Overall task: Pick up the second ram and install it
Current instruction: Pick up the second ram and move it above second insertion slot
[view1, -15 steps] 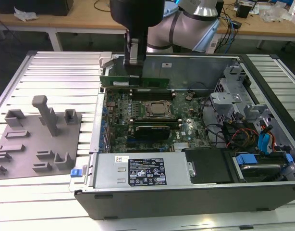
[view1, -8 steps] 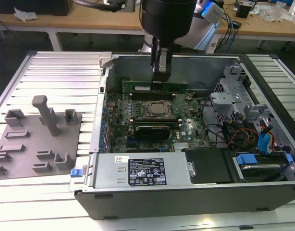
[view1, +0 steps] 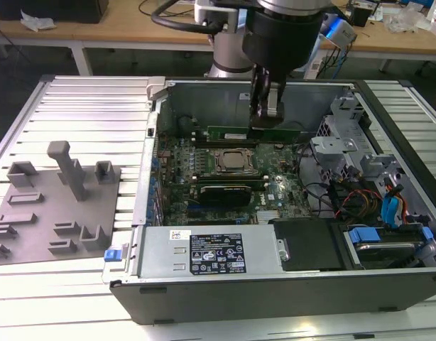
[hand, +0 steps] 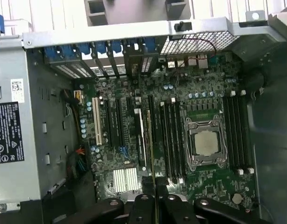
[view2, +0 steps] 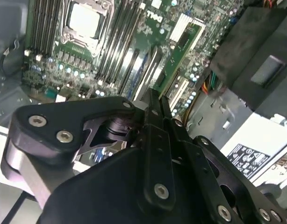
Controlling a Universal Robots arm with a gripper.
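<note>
Inside open computer case [view1: 275,302], pincer [view1: 266,121] apparently clamped on second ram [view1: 229,134], long thin green stick.

This looks to me like a robotics lab or an electronics workshop. The computer case [view1: 275,302] lies open on its side on a slatted metal table [view1: 83,106], with its motherboard [hand: 204,95] laid bare. Beside the case, toward the exterior view's left, a grey fixture plate [view1: 44,217] with moulded holders sits on the slats. Behind the case run wooden workbenches [view1: 111,32] strewn with cables [view1: 165,20] and small gear. The arm [view1: 282,32] I drive stands over the case's far wall.
</note>
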